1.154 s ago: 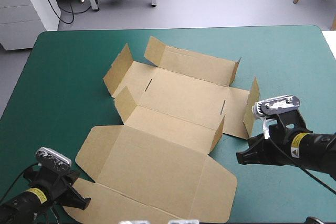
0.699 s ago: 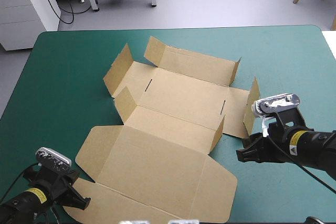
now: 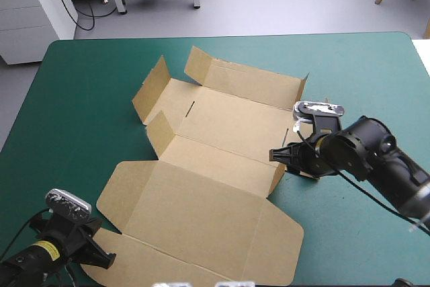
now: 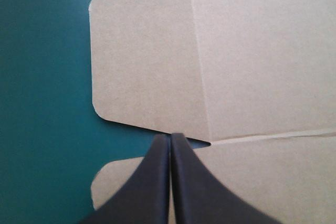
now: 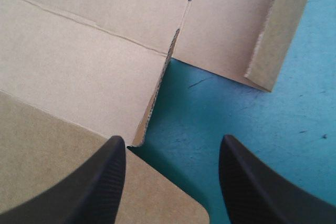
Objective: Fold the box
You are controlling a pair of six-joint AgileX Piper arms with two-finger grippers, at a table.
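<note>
Hovering at the right edge of the box [image 3: 215,132], right jaws stand spread; left jaws, clenched empty, over its near-left corner.

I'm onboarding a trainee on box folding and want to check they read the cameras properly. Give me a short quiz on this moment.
1. True or false: the left gripper is shut, at the near left corner of the box.
2. The right gripper is: A) open, at a notch on the box's right side; B) shut on a flap; C) out of view.
3. What colour is the table cover?
Key: 1 true; 2 A; 3 teal-green.
</note>
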